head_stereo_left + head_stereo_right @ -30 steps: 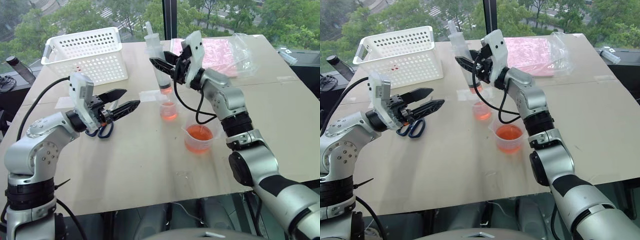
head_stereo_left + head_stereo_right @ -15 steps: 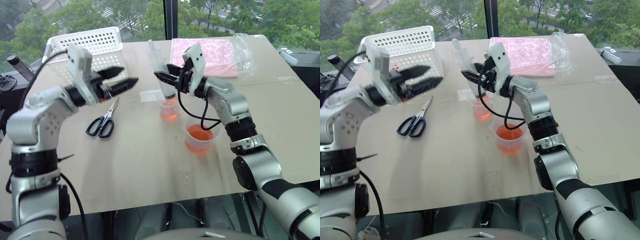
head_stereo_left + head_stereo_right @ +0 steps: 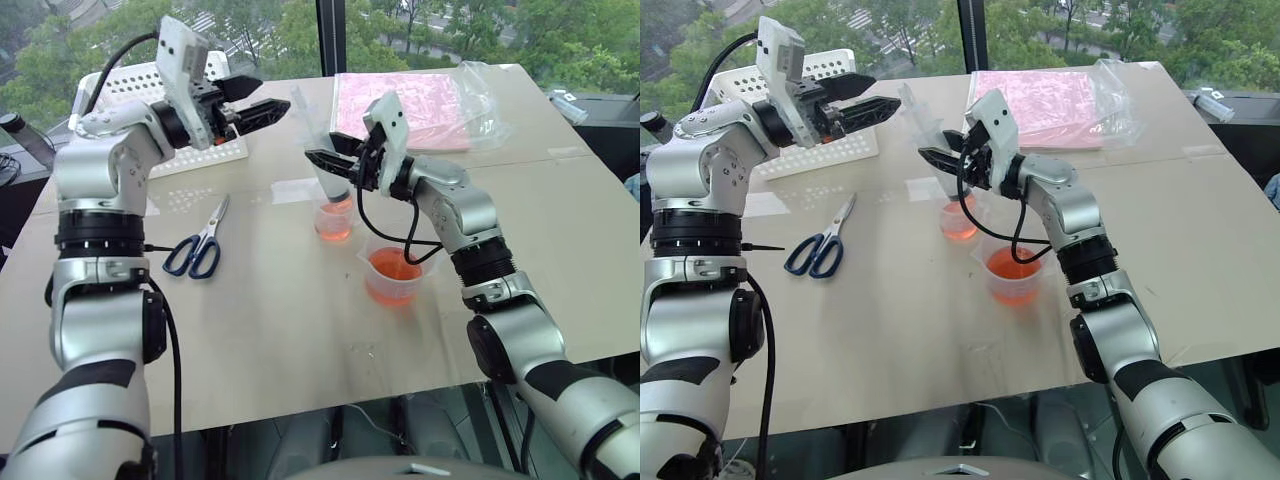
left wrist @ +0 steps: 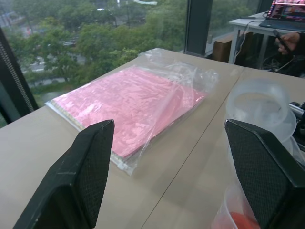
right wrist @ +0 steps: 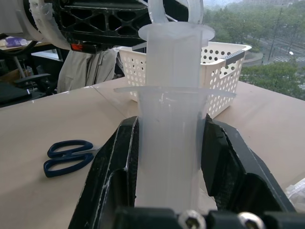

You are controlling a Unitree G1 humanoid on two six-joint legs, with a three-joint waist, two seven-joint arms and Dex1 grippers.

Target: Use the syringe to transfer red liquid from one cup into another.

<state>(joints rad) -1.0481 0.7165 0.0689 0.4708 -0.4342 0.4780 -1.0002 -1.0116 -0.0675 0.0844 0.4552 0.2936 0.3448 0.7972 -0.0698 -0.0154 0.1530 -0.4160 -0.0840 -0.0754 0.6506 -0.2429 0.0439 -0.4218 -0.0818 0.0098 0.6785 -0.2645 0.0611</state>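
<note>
I held the syringe [image 3: 322, 150] in my right fingers [image 3: 330, 166], clamped on its clear barrel just under the flange, near the middle of the frame. Its long axis ran nearly upright, tilted a little so the white plunger end leaned toward the upper left and the dark tip pointed down into the smaller cup [image 3: 334, 218]. That cup stood directly below my right fingers and already showed red liquid [image 3: 334, 224] in its bottom. The larger cup [image 3: 394, 276], also holding red liquid, sat just beside it toward the lower right on the desk [image 3: 300, 330].

My left fingers [image 3: 262, 104] were spread apart and empty at the upper left, pointing level toward the plunger top, which lay just to their right and not yet touched. From the left wrist view the plunger's round end [image 4: 259, 107] sat close to one finger [image 4: 259, 176] rather than midway between the two. I judged the left arm the one placed to work the plunger, needing to close the short gap rightward first.
</note>
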